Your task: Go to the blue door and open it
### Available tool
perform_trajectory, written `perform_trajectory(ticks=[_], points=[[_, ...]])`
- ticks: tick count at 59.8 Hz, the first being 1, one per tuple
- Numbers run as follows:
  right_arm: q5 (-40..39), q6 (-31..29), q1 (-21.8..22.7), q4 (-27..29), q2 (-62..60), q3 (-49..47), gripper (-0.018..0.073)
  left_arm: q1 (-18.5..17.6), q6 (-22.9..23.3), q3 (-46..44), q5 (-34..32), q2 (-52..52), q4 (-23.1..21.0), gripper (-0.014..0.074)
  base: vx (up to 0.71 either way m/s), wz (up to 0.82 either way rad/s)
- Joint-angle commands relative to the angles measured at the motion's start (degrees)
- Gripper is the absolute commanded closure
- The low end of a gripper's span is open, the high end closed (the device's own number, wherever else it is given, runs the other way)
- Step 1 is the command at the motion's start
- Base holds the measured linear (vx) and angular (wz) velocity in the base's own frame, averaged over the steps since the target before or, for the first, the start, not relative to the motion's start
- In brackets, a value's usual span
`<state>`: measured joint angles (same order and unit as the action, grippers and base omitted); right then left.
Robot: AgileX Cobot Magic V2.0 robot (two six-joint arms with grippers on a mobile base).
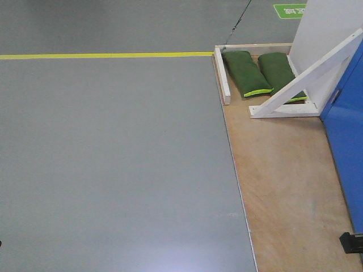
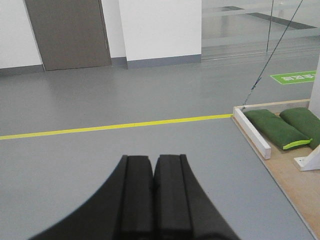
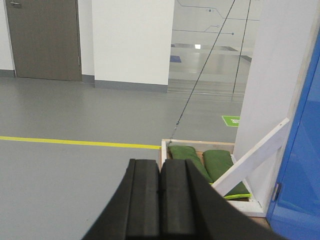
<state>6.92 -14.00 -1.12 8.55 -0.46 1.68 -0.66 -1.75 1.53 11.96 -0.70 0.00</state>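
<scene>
Left gripper (image 2: 152, 160), right gripper (image 3: 160, 164) closed; 1 blue door (image 1: 349, 147); 2 sandbags (image 1: 245, 72).

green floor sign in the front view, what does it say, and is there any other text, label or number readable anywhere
On the green floor sign: white characters, too blurred to read in any of the three views.
On the blue door: no writing on the part that shows.
On the green sandbags: no label visible.
Nothing else in view carries readable text.
</scene>
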Motion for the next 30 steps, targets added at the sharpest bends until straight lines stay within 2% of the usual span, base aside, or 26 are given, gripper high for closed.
perform_trajectory(ticks=[1,30], points=[[-4.5,-0.2,0.2,-0.1,-1.0,1.1,0.0567,-0.4,0.2,0.3,-4.8,-0.8,0.0,0.0526,0.09,0.02],[-4.5,-0.2,0.2,-0.1,-1.0,1.1,0.0567,-0.4,0.2,0.3,-4.8,-0.8,0.0,0.0526,0.04,0.00]])
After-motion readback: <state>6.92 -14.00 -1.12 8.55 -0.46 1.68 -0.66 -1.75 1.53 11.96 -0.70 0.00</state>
